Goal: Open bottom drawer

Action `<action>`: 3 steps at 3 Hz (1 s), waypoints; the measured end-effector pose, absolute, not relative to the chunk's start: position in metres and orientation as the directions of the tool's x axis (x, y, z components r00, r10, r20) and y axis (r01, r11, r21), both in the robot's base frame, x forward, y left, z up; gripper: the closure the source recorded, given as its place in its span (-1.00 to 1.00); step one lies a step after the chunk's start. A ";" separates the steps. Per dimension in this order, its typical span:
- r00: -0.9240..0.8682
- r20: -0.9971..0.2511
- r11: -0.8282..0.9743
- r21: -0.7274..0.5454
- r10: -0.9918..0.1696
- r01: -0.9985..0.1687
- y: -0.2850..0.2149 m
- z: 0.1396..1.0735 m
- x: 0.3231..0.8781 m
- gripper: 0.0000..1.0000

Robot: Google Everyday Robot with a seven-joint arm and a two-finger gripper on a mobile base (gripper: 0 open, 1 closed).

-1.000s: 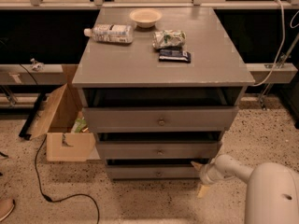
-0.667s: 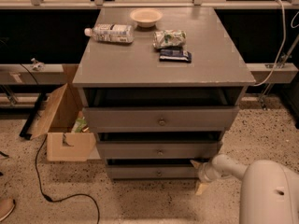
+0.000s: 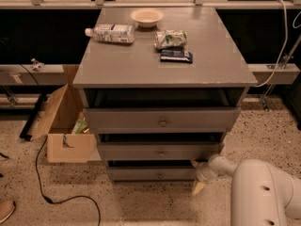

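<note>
The bottom drawer point(image 3: 155, 174) is the lowest grey front of the cabinet, with a small round knob point(image 3: 161, 175) at its centre. It stands a little out, with a dark gap above it. My gripper point(image 3: 196, 175) is at the drawer's right end, low near the floor, on the end of my white arm point(image 3: 263, 192) that comes in from the lower right. One pale fingertip point(image 3: 198, 187) points down to the floor and another lies against the drawer's right corner.
The middle drawer point(image 3: 160, 150) and the wide top drawer point(image 3: 161, 119) stand slightly out above. On the cabinet top lie a bottle point(image 3: 110, 33), a bowl point(image 3: 146, 17) and two snack packs point(image 3: 171, 38). An open cardboard box point(image 3: 63, 126) and a black cable point(image 3: 51, 192) are at left.
My arm and gripper have shifted slightly left toward the drawer's right end. The drawers look unchanged.
</note>
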State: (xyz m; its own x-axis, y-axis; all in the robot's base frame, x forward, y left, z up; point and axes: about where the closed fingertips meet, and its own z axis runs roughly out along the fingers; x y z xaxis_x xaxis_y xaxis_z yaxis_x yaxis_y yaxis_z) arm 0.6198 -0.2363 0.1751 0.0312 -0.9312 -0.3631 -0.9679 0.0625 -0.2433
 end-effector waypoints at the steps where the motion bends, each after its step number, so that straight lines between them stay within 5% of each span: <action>1: 0.004 -0.371 0.086 -0.226 -0.929 -0.970 -0.234 0.161 0.630 -0.95; 3: 0.006 -0.327 0.072 -0.225 -0.945 -0.972 -0.236 0.172 0.617 0.12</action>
